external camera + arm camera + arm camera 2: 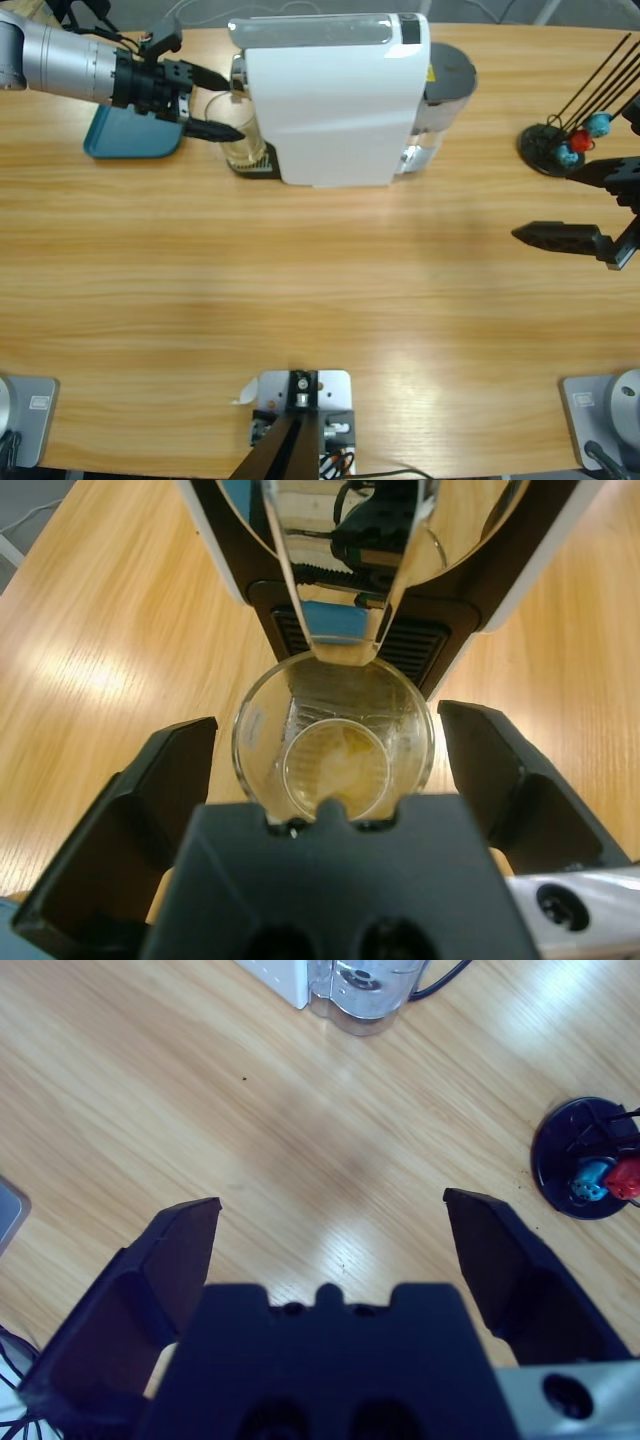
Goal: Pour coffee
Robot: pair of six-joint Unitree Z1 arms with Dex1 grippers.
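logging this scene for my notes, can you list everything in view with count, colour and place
coffee machine: 1, white with dark grey rear tank, top middle of table
glass tumbler: 1, clear, on the machine's drip tray under the spout
coffee: shallow pale amber layer in the tumbler
tray: 1, teal, top left of table, partly under the left arm
stand: 1, black round base with thin rods, blue and red pieces on it, right side
table: 1, light wood
left gripper: black jaws open, either side of the tumbler
right gripper: black jaws open, over bare table at right edge
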